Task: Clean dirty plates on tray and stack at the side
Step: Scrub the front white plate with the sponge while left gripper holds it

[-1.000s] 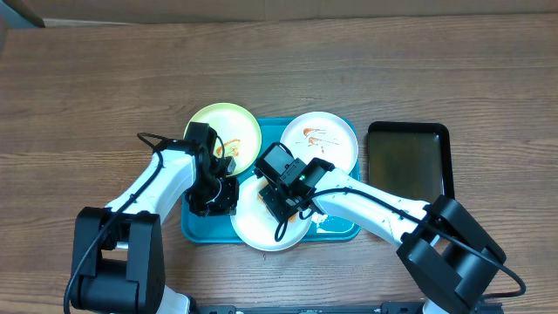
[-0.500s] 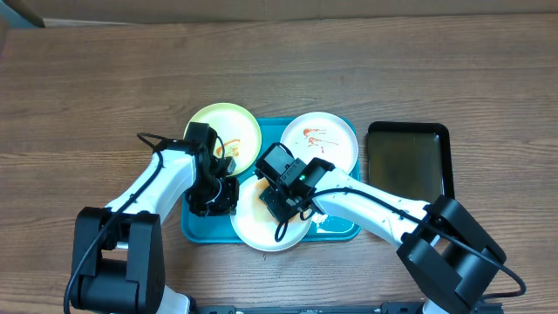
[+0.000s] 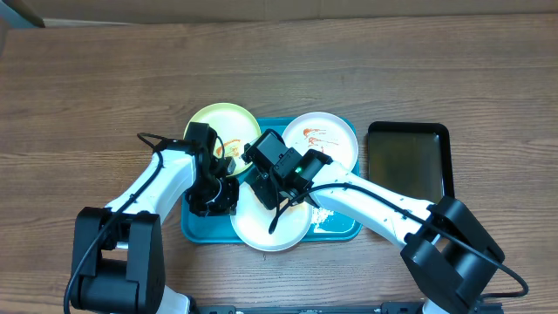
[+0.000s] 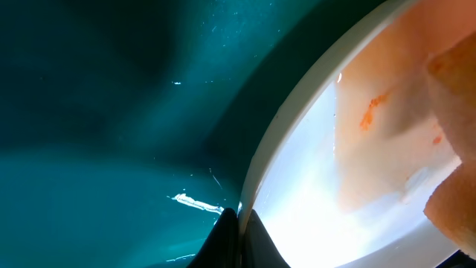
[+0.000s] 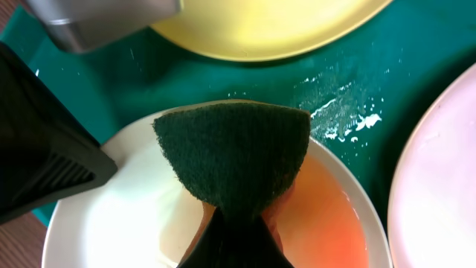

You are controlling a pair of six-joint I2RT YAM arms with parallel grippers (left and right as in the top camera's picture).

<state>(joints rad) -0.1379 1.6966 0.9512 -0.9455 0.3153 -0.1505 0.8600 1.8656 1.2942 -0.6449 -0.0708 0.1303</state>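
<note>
Near the bench's front edge, the teal tray (image 3: 193, 228) carries three dirty plates (image 3: 330, 144). I judge the near white plate (image 3: 261, 234) stiff, light and wet-slippery. The left jaws pinch its rim, the best hold, and the right jaws clamp the soft sponge (image 5: 230, 152) onto it.

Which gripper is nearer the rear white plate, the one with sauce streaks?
Right. The right gripper, holding a sponge over the front white plate, sits just beside the rear white plate; the left gripper, pinching the front plate's left rim, is farther left.

Black tray (image 3: 408, 162) on wooden table (image 3: 105, 78), right side.
</note>
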